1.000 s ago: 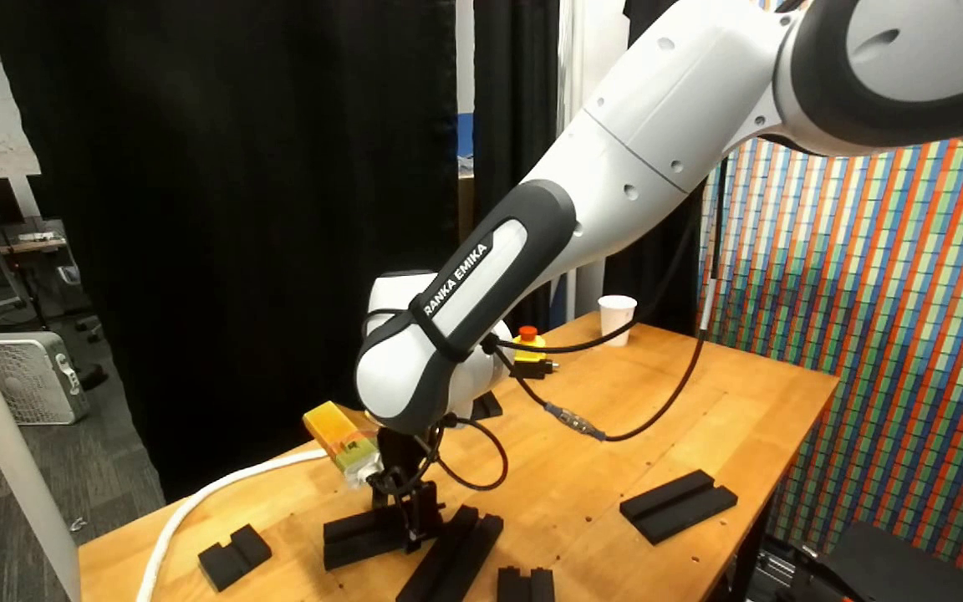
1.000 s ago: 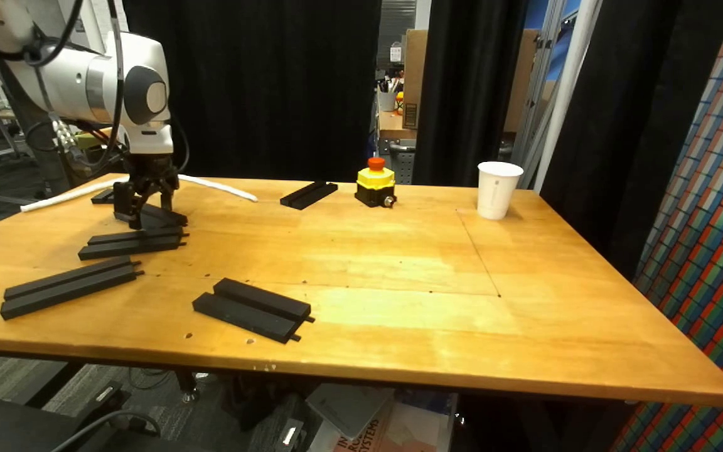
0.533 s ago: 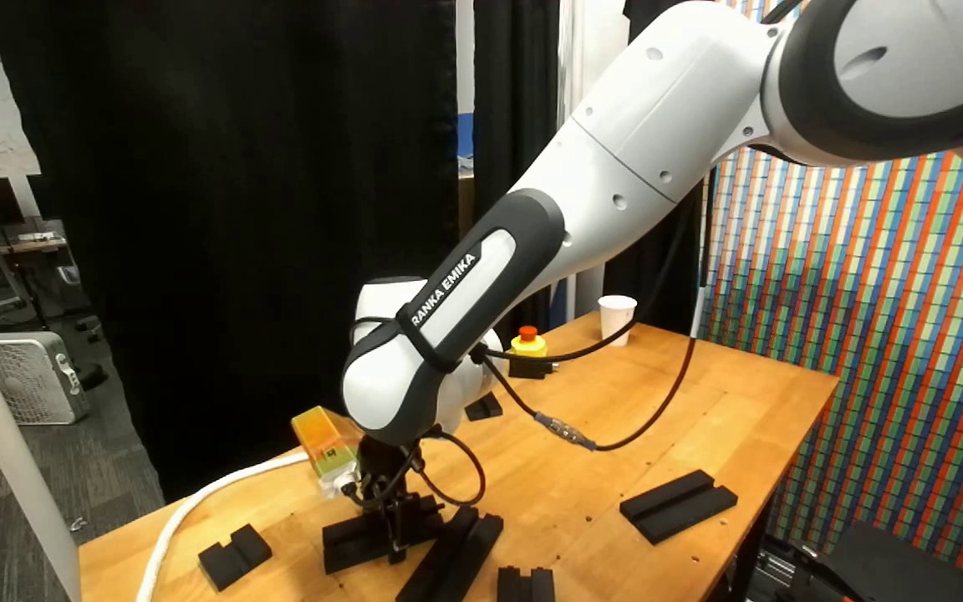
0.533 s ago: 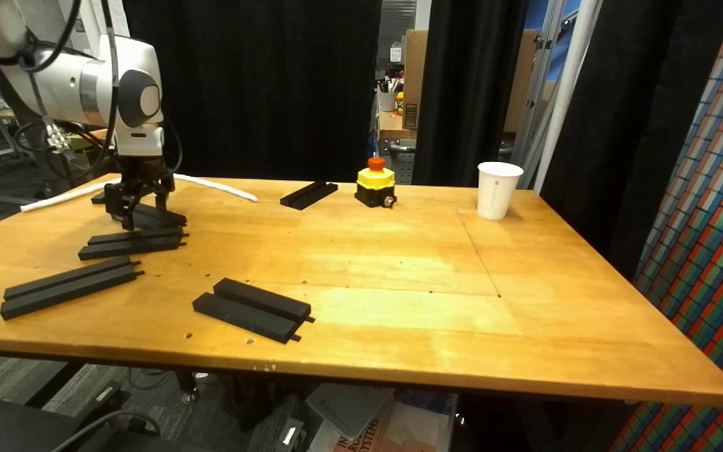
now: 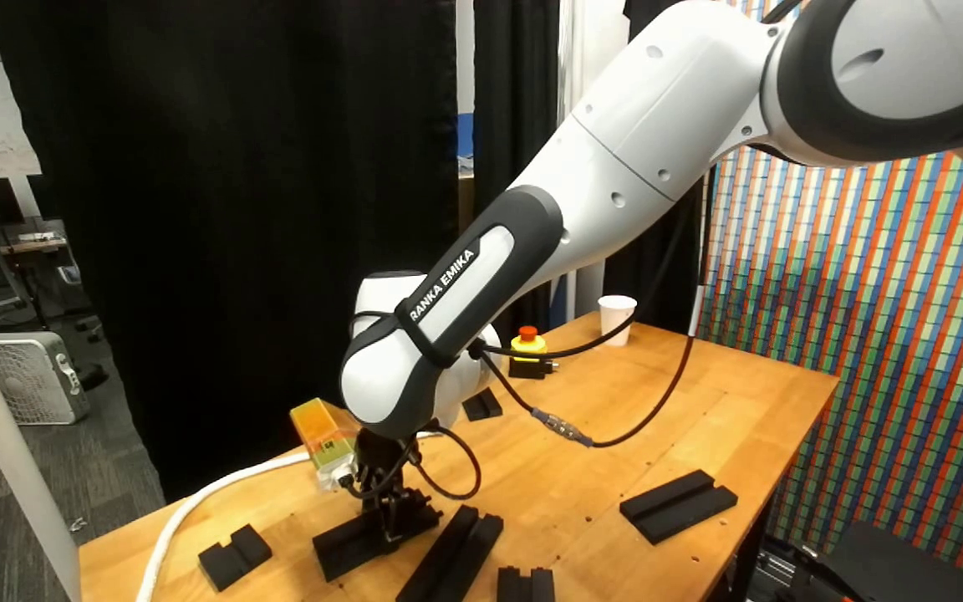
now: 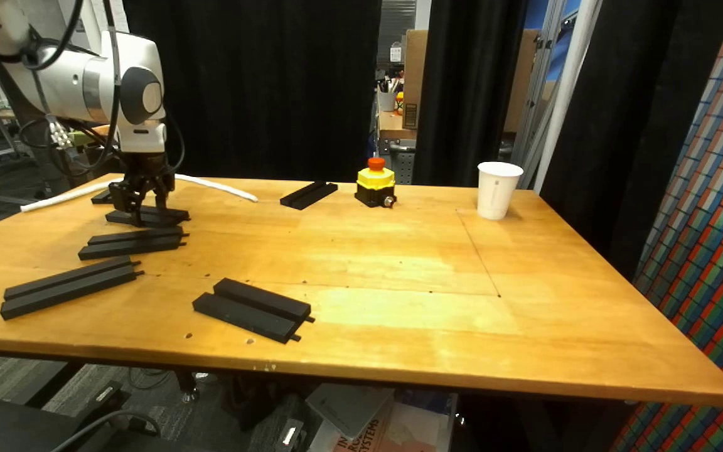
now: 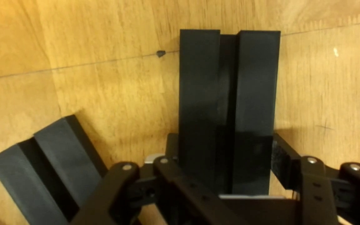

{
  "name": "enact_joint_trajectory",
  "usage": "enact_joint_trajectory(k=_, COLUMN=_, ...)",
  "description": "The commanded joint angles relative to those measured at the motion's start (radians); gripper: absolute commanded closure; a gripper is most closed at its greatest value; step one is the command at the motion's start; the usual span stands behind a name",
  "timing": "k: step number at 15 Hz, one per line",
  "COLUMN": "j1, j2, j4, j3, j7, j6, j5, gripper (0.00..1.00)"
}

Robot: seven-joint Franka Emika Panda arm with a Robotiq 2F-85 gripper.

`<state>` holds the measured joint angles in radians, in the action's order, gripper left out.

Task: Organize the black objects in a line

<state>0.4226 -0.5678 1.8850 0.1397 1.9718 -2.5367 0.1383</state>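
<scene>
Several grooved black objects lie flat and scattered on the wooden table. My gripper [image 7: 225, 153] is shut across one grooved black block [image 7: 200, 78], a finger against each long side; its near end is partly hidden by the gripper. This block [image 5: 348, 548] shows under the gripper in both exterior views. Close beside it lies a long black block [image 5: 448, 556] at another angle. Others are a short block [image 5: 235, 556], a block at the bottom edge [image 5: 525, 587], a wide block [image 6: 253, 307] and a far block [image 6: 309, 194]. A neighbouring black block [image 7: 64, 156] shows lower left in the wrist view.
A red-and-yellow button box [image 6: 375, 182] stands near the far block. A white paper cup [image 6: 496, 191] is by the far corner. A white tube [image 5: 222, 483] runs along the table's back edge. Cables [image 5: 561, 425] hang from the arm.
My gripper has shifted a little along the block and its fingers have come together on it. The block has turned slightly. The other black objects have stayed put.
</scene>
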Motion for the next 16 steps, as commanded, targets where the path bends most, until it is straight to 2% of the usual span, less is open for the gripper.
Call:
enact_joint_trajectory(k=1, j1=-0.002, j2=0.004, j4=-0.018, j3=-0.015, j7=-0.034, j6=0.016, j5=-0.035, gripper=0.55)
enact_joint_trajectory(k=8, j1=-0.066, j2=0.135, j4=0.042, j3=-0.074, j7=-0.209, j6=0.056, j5=-0.139, gripper=0.55)
enact_joint_trajectory(k=11, j1=-0.114, j2=0.204, j4=0.098, j3=-0.077, j7=-0.33, j6=0.072, j5=-0.159, gripper=0.55)
enact_joint_trajectory(k=16, j1=-0.192, j2=0.292, j4=0.226, j3=-0.065, j7=-0.581, j6=0.061, j5=-0.121, gripper=0.55)
